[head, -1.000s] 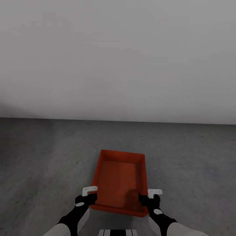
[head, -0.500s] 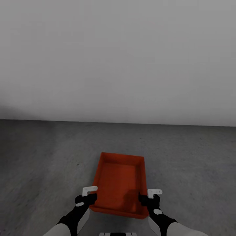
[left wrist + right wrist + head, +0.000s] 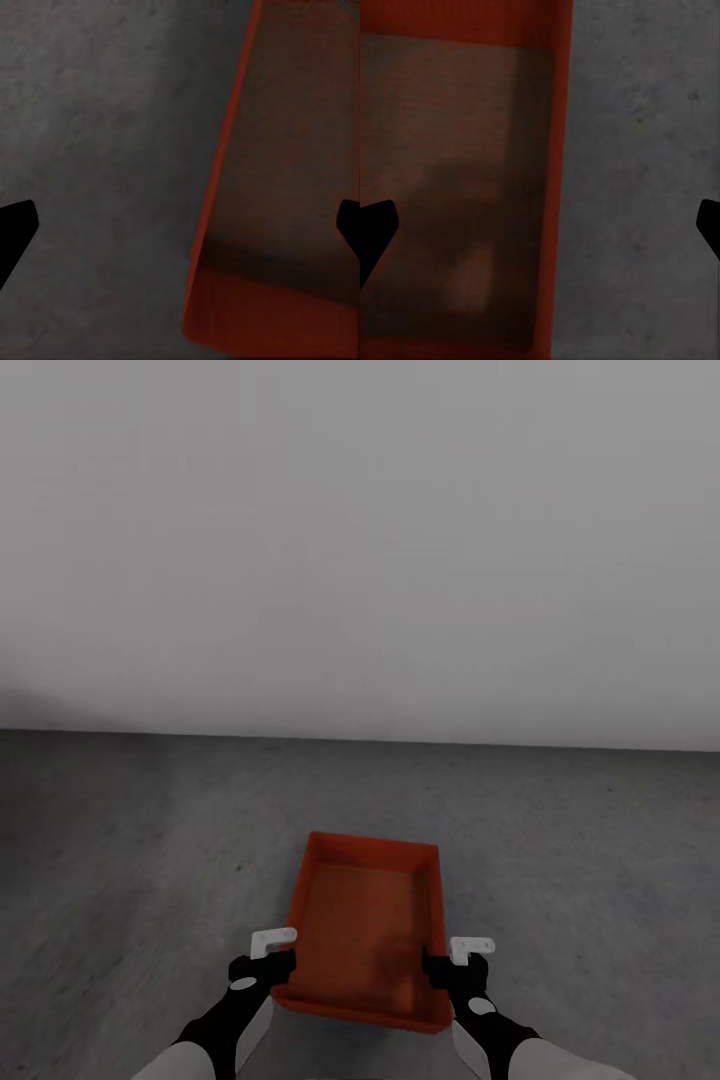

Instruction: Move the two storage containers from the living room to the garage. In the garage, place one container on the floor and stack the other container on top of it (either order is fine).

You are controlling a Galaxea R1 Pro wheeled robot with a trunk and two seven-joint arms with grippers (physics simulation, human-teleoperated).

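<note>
One orange-red storage container (image 3: 365, 925) lies flat on the dark grey garage floor (image 3: 150, 840), its long side running away from me. My left gripper (image 3: 265, 963) hovers open over its near left corner. Over the near right corner my right gripper (image 3: 452, 965) is open too. In the left wrist view the container's wall (image 3: 217, 187) runs below and between the wide-apart fingers of the left gripper (image 3: 180, 232). In the right wrist view the right gripper (image 3: 540, 232) straddles the other side wall (image 3: 561, 150), with bare floor (image 3: 645, 150) beside it. Neither gripper holds anything.
A plain white-grey wall (image 3: 360, 540) stands beyond the container and meets the floor across the whole head view. Rough grey floor (image 3: 97, 112) stretches to both sides of the container.
The whole head view has shifted a little: the wall's foot and the container sit lower in the picture and the container looks slightly smaller. Both grippers keep their place in the picture.
</note>
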